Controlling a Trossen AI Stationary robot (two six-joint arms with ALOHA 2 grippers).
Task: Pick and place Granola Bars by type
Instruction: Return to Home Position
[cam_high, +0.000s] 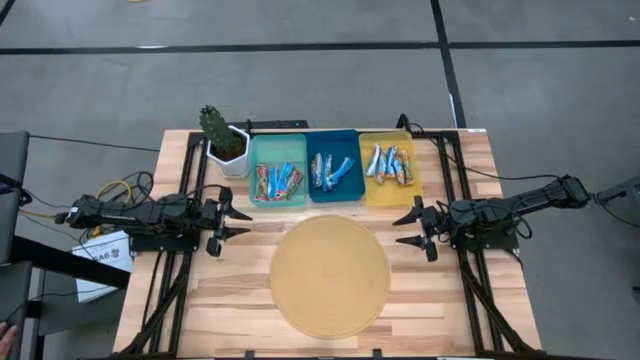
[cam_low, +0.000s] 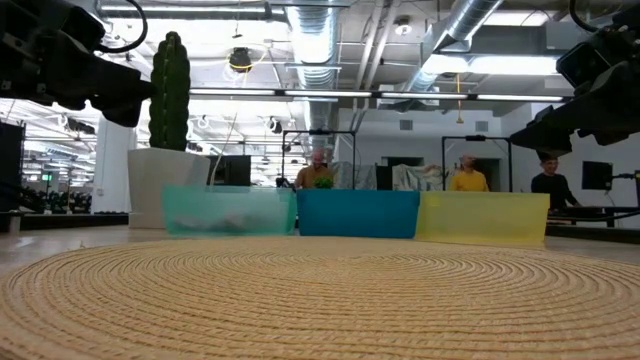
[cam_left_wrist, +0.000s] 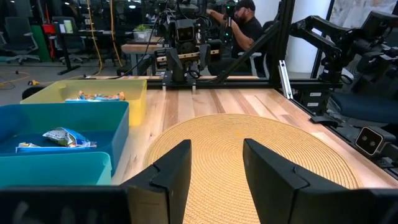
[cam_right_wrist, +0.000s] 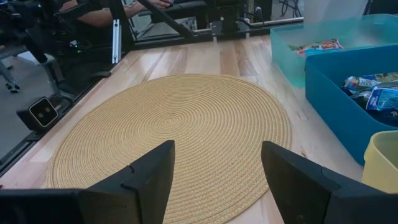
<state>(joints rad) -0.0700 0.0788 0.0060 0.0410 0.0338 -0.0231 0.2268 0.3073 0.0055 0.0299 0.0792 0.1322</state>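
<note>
Bright, even overhead light on the table, shadows soft and short. Low view now: ceiling lamps glare white at upper right, the cactus backlit and dark. The mat evenly lit.

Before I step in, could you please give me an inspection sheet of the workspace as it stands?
Surface: wooden table, round woven mat with nothing on it.
Job's things: granola bars lie in the teal bin, blue bin and yellow bin; none loose.
Clutter: potted cactus beside the teal bin.
Grippers: left gripper and right gripper open, empty, flanking the mat.
Cables: yellow cables off the table's left edge.
Surroundings: people in the room behind.
</note>
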